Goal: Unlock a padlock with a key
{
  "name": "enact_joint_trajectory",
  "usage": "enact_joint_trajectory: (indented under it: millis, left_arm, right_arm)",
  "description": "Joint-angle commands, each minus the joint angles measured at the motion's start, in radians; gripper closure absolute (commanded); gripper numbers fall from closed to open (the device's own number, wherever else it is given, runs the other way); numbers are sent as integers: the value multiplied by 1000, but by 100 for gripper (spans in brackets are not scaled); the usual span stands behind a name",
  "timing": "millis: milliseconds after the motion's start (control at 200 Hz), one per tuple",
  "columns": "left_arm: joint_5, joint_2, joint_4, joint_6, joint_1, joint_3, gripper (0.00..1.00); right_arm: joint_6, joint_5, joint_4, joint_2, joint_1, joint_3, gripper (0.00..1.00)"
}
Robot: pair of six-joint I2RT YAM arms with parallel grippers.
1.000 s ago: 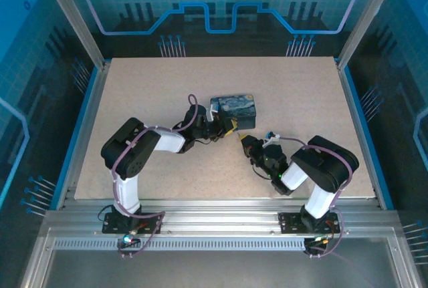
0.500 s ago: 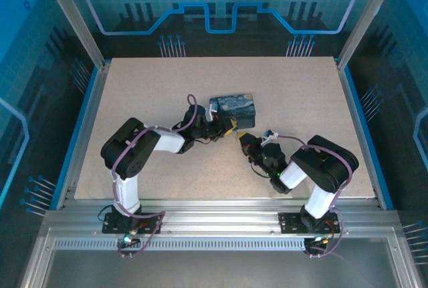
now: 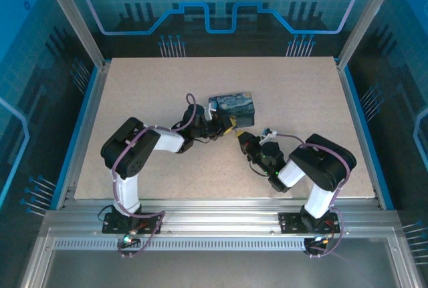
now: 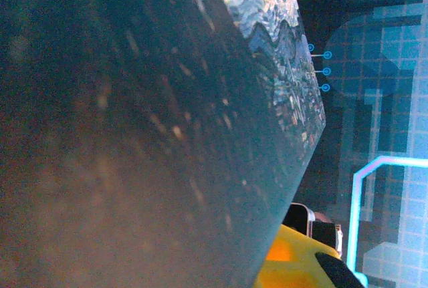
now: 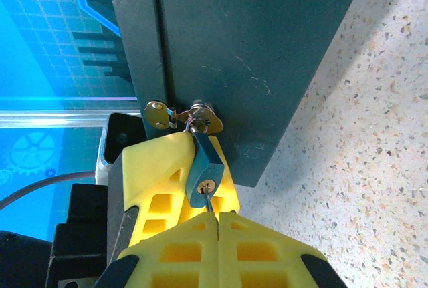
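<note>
— "Two pincers met at the tiny dark-grey metal padlock (image 5: 202, 168) hanging on the swirly-painted blue-and-yellow tin box (image 5: 267, 47). What did it want?"

— "Your right pincer (image 5: 217, 218) was clamped shut on the thin dark metal key (image 5: 209, 203), its tip in the keyhole. You needed a slow twist, no side pull. Whether your left pincer (image 3: 226, 127) gripped anything, I couldn't tell."

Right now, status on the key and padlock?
Right gripper jaws shut on key, seated in padlock. Left gripper at padlock, grip unclear. Tin box close behind.
</note>
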Motion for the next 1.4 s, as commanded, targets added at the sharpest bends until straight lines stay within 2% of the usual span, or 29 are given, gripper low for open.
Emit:
enact_joint_trajectory:
  millis: [0, 300, 710, 1100, 1336, 1396]
  left_arm:
    - [45, 18, 66, -19, -3, -16, 100]
    - [49, 15, 85, -29, -2, -20, 100]
    - [67, 9, 100, -39, -5, -28, 100]
    - [101, -7, 111, -37, -24, -23, 100]
    - [110, -21, 106, -41, -27, -15, 100]
    - [116, -23, 98, -37, -28, -13, 100]
  right_arm:
    - [5, 12, 26, 13, 9, 29, 100]
    - [109, 34, 26, 4, 12, 68, 100]
    - [236, 44, 26, 76, 5, 88, 100]
    - [274, -75, 25, 108, -47, 179, 100]
    - [222, -165, 3, 164, -67, 229, 100]
    - [227, -153, 17, 185, -62, 222, 100]
